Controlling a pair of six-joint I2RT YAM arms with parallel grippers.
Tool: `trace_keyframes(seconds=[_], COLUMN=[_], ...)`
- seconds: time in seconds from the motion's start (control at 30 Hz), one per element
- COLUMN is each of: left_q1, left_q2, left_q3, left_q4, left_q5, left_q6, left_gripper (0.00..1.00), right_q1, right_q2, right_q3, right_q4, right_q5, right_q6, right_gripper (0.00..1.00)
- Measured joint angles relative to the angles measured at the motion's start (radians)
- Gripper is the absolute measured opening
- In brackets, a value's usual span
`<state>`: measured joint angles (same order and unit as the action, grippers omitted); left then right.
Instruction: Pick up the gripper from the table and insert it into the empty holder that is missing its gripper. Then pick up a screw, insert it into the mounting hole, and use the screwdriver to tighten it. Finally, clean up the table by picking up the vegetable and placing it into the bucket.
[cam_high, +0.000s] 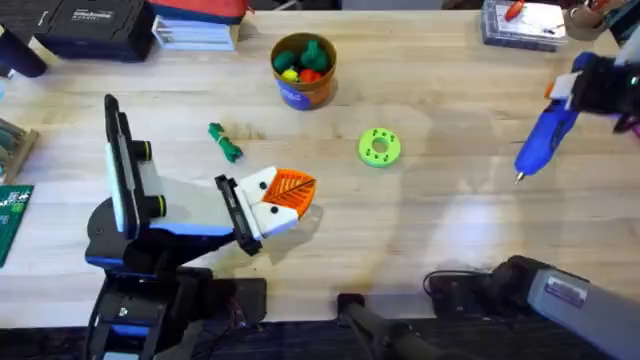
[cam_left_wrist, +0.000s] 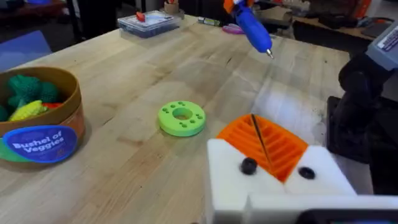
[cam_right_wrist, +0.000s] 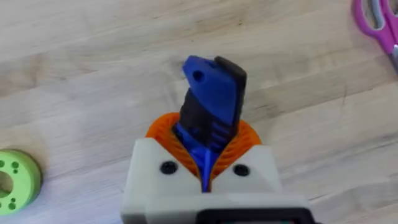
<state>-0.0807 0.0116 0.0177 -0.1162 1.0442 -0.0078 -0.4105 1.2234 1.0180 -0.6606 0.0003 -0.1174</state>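
The screwdriver (cam_right_wrist: 208, 118) hides its own lower body between the right pincer (cam_right_wrist: 205, 163) pads. At nine o'clock, the picture's edge cuts the green disc (cam_right_wrist: 17, 182). The purple scissors (cam_right_wrist: 376, 22) are cropped at one o'clock.

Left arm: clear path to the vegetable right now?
Probably yes. The vegetable lies on bare table just beyond the left gripper, with nothing between them. The gripper's pads look closed and empty, so it would have to open first.
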Motion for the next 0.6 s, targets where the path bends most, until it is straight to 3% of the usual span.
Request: trace_keyframes(seconds=[0.17, 0.33, 0.6], left_q1=[0.000, 0.000, 0.000], left_q2=[0.000, 0.000, 0.000], left_q3=[0.000, 0.000, 0.000], left_q4=[0.000, 0.000, 0.000], left_q5=[0.000, 0.000, 0.000], left_q6=[0.000, 0.000, 0.000], left_gripper=[0.004, 0.004, 0.004], right_q1=[0.058, 0.179, 0.482], right_q2=[-0.212, -0.400, -0.454], right_q3=[-0.156, -0.219, -0.229], right_q4=[0.122, 0.329, 0.510], right_q5=[-0.081, -0.259, -0.399], right_q6=[0.047, 0.117, 0.195], right_gripper=[0.030, 0.030, 0.030])
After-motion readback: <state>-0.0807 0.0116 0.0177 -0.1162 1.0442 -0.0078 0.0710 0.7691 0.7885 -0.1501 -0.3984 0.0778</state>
